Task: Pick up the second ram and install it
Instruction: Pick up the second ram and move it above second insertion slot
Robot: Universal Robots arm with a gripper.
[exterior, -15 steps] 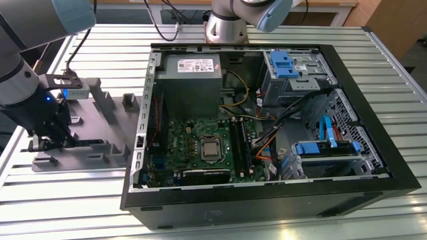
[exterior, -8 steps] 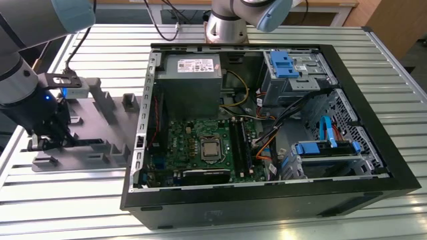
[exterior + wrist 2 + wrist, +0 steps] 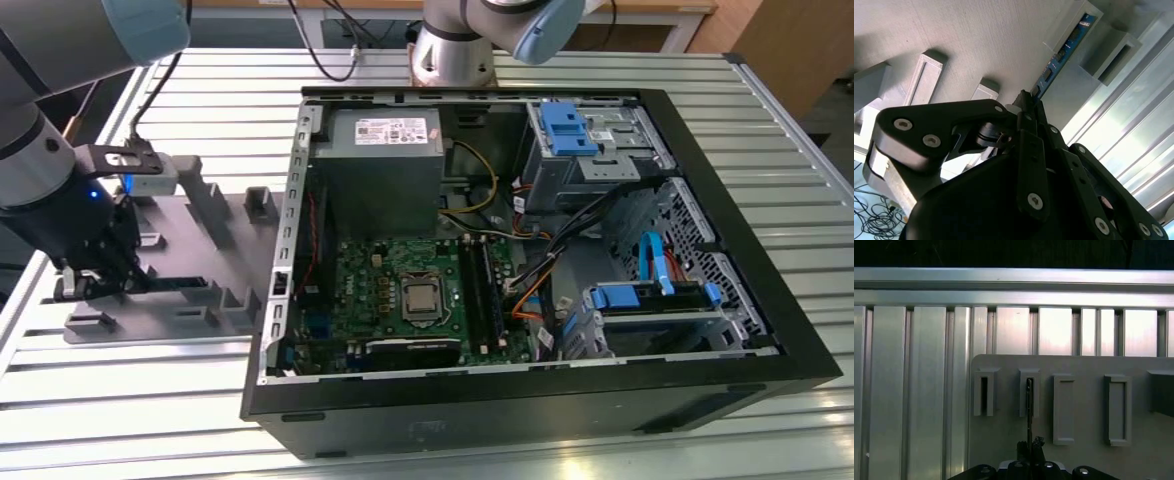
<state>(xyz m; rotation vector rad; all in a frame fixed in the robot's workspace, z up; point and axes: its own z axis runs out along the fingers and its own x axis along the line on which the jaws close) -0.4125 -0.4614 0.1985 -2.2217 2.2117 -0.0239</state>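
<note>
Over slatted metal surface (image 3: 774, 150), at the exterior view's left: tool (image 3: 1026, 98) pinched shut on near end of blue ram stick (image 3: 1066, 45), thin edge between its fingers, likely to keep the board upright. Far end lodged in a slot of grey holder (image 3: 1084, 365), stood on edge for easy reach. Right beside the holder, open computer case (image 3: 747, 330) with green motherboard (image 3: 387, 290) facing up.

You work over a silver ribbed aluminium-slat table (image 3: 787, 150), its grooves shining under bright light. Past its edge, at the exterior view's right, stands a brown wooden cabinet (image 3: 801, 40). In the second wrist view, tangled dark cables (image 3: 869, 207) lie on a pale floor (image 3: 859, 186).
</note>
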